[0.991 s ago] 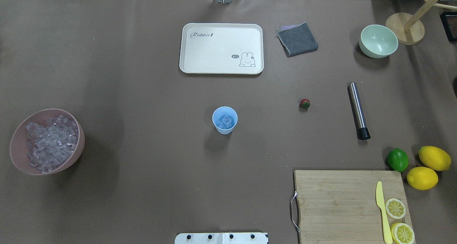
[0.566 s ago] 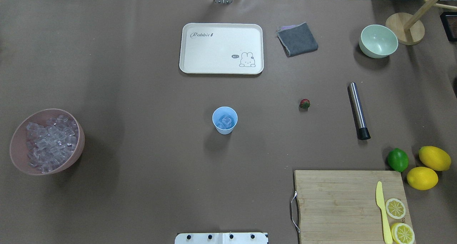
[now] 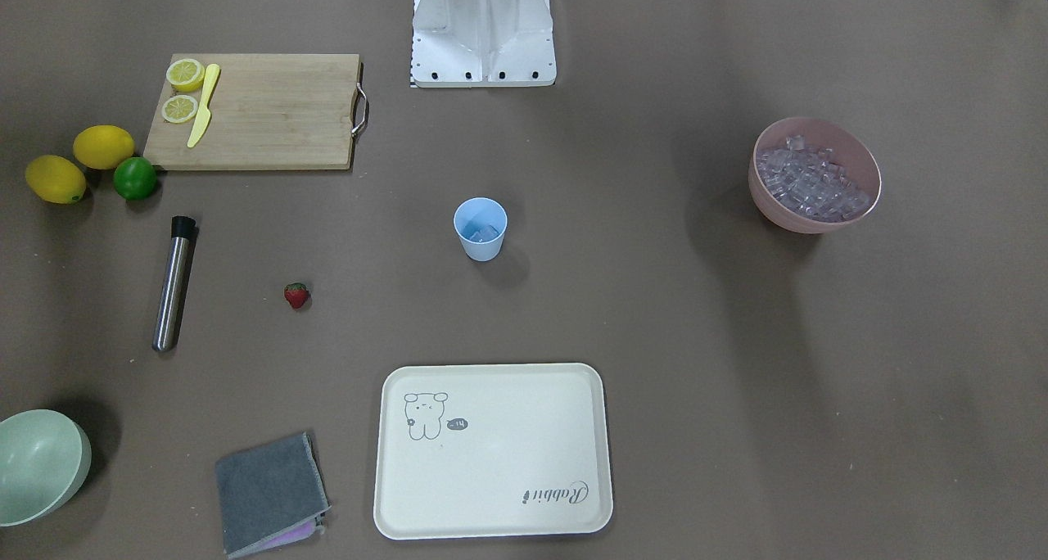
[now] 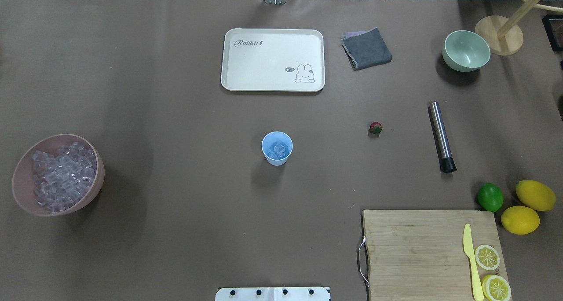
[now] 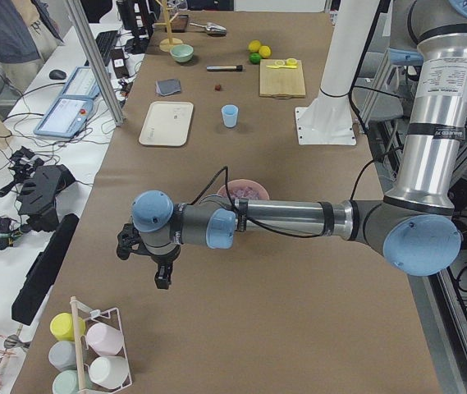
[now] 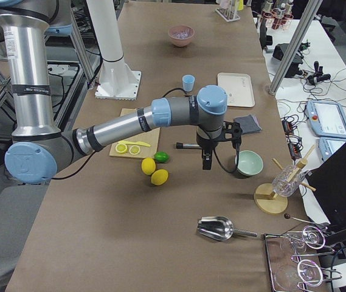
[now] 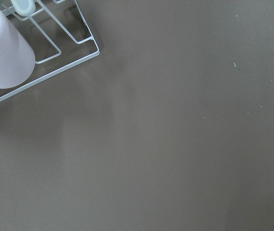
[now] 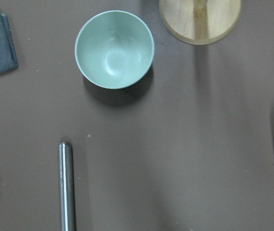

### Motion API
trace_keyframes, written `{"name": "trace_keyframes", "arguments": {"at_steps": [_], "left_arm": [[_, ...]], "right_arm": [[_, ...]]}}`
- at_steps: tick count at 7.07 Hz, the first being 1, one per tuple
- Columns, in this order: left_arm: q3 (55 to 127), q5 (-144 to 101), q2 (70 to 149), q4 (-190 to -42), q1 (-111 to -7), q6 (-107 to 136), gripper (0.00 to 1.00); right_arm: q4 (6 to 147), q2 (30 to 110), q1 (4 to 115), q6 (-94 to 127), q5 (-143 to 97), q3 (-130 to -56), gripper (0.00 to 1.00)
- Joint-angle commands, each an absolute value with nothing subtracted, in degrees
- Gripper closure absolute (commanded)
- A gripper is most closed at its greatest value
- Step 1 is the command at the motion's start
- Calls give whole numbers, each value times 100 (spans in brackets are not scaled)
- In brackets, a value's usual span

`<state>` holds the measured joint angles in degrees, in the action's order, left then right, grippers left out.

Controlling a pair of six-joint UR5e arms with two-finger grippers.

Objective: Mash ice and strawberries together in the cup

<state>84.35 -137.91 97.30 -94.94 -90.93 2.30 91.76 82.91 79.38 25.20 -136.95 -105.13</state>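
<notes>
The light-blue cup (image 4: 277, 148) stands upright mid-table with a few ice cubes (image 4: 278, 150) in it; it also shows in the front view (image 3: 481, 228). More ice (image 4: 61, 174) fills the pink bowl (image 4: 97, 178) at the left. The strawberry (image 4: 375, 127) lies on the table right of the cup. My left gripper (image 5: 161, 275) shows only in the exterior left view, over bare table beyond the pink bowl; I cannot tell if it is open. My right gripper (image 6: 206, 161) shows only in the exterior right view, between the steel muddler and the green bowl; I cannot tell its state either.
A steel muddler (image 4: 441, 136) lies right of the strawberry. A cream tray (image 4: 272, 60), a grey cloth (image 4: 366, 48) and a pale green bowl (image 4: 466, 50) sit at the back. A cutting board (image 4: 422, 252) with a knife and lemon halves, a lime (image 4: 490, 196) and two lemons sit at the front right. A wire cup rack (image 7: 40, 43) is below my left wrist.
Nothing on the table has moved. The shading over the pink bowl has not changed.
</notes>
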Motion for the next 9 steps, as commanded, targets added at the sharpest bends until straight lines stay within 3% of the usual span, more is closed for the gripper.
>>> {"name": "trace_keyframes", "arguments": {"at_steps": [1,4,9], "left_arm": [[8429,-13790,9729,-9492,-9088,229,3],[8473,-13816,9686,-9492,-9097,229,3],[8490,-13816,9668,-9510,-9097,220,3]], "right_arm": [[7905,8035,6930,4458,-13276,-10319,0],[6624,7753,5780,5437,-12319,-9960,0],[6768,6988,4633,5388,-11373,-9406,0]]}}
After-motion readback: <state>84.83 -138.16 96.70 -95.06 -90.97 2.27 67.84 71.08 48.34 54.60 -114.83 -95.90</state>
